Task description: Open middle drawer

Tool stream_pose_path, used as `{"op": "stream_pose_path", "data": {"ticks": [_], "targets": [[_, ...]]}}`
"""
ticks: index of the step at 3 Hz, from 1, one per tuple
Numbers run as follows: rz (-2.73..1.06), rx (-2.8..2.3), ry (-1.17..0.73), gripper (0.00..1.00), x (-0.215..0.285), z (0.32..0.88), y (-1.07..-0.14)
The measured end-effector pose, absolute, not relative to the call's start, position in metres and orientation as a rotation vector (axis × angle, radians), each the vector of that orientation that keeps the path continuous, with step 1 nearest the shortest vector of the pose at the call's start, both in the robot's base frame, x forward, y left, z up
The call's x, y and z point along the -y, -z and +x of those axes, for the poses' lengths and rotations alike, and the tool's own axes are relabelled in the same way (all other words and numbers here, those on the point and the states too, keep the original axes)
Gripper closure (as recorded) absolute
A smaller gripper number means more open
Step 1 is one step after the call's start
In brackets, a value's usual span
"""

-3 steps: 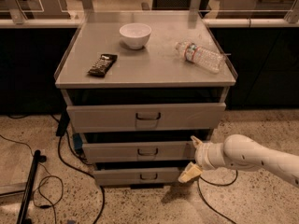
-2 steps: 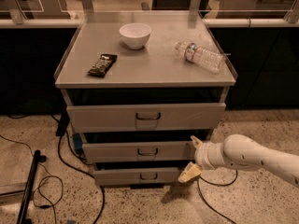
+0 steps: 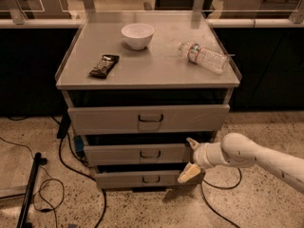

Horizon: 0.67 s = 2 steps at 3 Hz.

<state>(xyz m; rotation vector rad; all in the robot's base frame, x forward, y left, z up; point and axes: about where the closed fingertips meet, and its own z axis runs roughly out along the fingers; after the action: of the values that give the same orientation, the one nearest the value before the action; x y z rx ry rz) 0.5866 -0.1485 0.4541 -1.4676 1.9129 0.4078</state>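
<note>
Gripper first: it sits at the right end of the middle drawer, its two pale fingers spread wide apart one above the other, the upper near the drawer's top edge and the lower down by the bottom drawer, with nothing held between them. Behind it the white arm reaches in from the lower right. The grey cabinet fills the centre of the view, with three drawers stacked in its front. The top drawer has the tallest face, the middle drawer lies directly under it, and the shortest is at the floor. The middle drawer's front runs long from side to side and looks not yet drawn out. Its small dark loop handle is at the centre of the front, level with the gripper and well to its left in the picture, so the coming move likely needs a sideways shift along the front to reach it. On the cabinet top lie a plastic bottle on its side, a white bowl and a dark packet.
</note>
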Motion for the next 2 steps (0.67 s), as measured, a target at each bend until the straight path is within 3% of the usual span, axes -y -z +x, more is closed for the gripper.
{"op": "stream_pose_path", "data": {"ticks": [1,2], "targets": [[-1.513,-1.864,-0.499,0.0,0.1409,0.6247,-0.4165],[-1.512,-1.864,-0.498,0.0,0.141,0.625,-0.4167]]}}
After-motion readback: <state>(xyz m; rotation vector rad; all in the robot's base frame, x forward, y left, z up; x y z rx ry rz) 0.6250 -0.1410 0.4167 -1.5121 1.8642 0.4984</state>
